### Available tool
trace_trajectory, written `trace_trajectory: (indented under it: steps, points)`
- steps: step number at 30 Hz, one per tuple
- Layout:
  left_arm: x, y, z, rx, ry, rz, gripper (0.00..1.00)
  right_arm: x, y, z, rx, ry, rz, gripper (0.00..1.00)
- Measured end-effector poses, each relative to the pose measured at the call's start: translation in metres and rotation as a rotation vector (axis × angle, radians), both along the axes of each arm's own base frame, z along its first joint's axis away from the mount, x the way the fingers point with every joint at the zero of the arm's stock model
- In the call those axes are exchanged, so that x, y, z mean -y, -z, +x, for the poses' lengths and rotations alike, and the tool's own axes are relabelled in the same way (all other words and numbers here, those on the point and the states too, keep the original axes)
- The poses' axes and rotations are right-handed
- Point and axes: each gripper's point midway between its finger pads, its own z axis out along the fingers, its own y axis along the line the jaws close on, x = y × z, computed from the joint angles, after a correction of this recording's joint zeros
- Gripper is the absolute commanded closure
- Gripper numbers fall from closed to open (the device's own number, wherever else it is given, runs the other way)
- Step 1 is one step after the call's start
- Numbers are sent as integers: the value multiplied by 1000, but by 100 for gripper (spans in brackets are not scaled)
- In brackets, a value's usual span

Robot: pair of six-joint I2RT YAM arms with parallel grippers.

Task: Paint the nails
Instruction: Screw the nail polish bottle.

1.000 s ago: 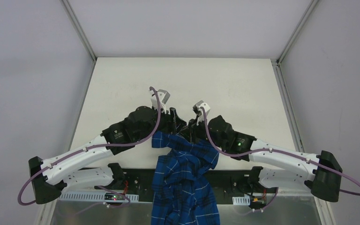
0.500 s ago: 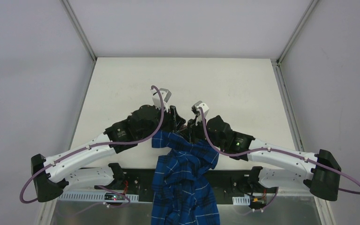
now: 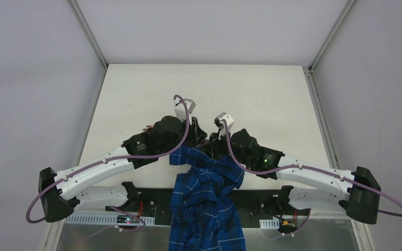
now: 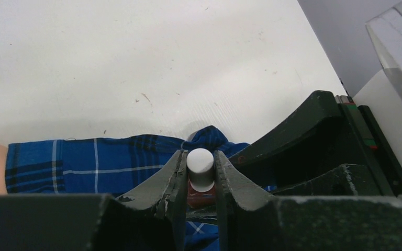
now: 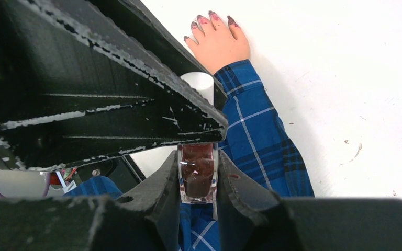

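The pale hand [image 5: 221,46] lies flat on the table, its dark reddish-purple nails [image 5: 204,20] at the fingertips, with the blue plaid sleeve [image 5: 261,141] behind it. My right gripper [image 5: 198,161] is shut on the glass polish bottle [image 5: 198,180], which holds dark red polish. My left gripper [image 4: 200,157] is shut on the bottle's white cap [image 4: 201,166]. Both grippers meet above the sleeve [image 3: 207,188] in the top view, left [image 3: 194,133] and right [image 3: 213,142]. There the hand is mostly hidden under the left arm.
The white table [image 3: 251,99] stretches beyond the grippers, with metal frame posts at its far corners. The plaid sleeve hangs over the near edge between the arm bases. The left finger [image 5: 110,94] fills the upper left of the right wrist view.
My left arm has swung a little to the right and its wrist has turned, and its gripper has closed on the cap. The right arm and the bottle have barely moved.
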Motion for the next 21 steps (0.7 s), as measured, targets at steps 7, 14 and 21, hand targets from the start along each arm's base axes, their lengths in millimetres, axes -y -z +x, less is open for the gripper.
trace_trajectory:
  steps: [7,14,21]
  points:
    - [5,-2,-5,-20,24,-29,100,1,0,1,-3,14,2,100]
    - [6,-8,-16,-25,77,-62,100,1,-8,-9,-38,-42,39,100]
    - [6,-50,-51,28,245,-218,100,3,-49,-43,-74,-251,241,100]
